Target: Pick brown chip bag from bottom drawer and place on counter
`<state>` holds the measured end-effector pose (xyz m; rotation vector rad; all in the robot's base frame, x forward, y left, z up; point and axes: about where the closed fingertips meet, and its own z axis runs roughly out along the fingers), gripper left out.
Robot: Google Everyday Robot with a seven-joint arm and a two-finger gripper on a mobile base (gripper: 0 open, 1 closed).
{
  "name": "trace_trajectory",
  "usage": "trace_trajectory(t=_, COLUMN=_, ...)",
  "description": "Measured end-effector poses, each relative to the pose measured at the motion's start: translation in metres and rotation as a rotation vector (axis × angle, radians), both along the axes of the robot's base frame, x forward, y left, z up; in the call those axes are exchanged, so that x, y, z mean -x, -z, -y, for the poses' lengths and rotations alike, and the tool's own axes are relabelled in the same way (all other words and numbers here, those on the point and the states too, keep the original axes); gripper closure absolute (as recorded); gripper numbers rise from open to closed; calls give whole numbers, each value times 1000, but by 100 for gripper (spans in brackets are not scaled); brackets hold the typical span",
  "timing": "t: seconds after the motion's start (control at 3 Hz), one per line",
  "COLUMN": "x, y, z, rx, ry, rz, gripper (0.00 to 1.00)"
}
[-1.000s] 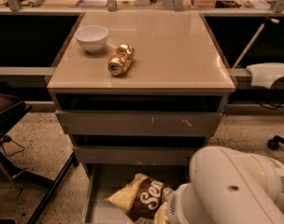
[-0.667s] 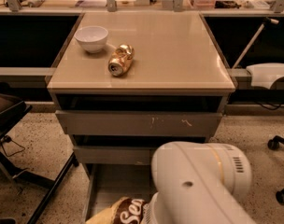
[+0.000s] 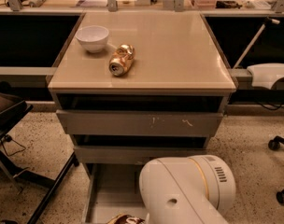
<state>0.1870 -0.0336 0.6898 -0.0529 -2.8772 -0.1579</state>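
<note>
Gripper out of sight, hidden behind or below the bulky white arm housing (image 3: 188, 190) at the lower edge, over the bottom drawer (image 3: 109, 190); whether it is wide, narrow or holding anything cannot be told. Brown chip bag (image 3: 125, 218) shows only as a small crinkled sliver at the bottom edge, on the drawer floor just left of the arm; the rest is cut off. Drawer pulled out, right half covered by the arm. Above it a grey drawer front (image 3: 142, 123) with white scratches. Counter (image 3: 179, 45) glossy beige, carrying a white bowl (image 3: 92, 37) and, just beside it, a crushed gold can (image 3: 121, 59) on its side. Cluttered shelf (image 3: 86, 3) behind. Speckled floor (image 3: 254, 148); chair casters (image 3: 273, 144) at right
</note>
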Motion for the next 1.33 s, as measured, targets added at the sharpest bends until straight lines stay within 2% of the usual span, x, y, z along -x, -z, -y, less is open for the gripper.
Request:
trace_trajectory(t=0.33, x=0, y=0, z=0, rx=0, ry=0, rz=0, gripper=81)
trace_trajectory(t=1.33, x=0, y=0, z=0, rx=0, ry=0, rz=0, gripper=11)
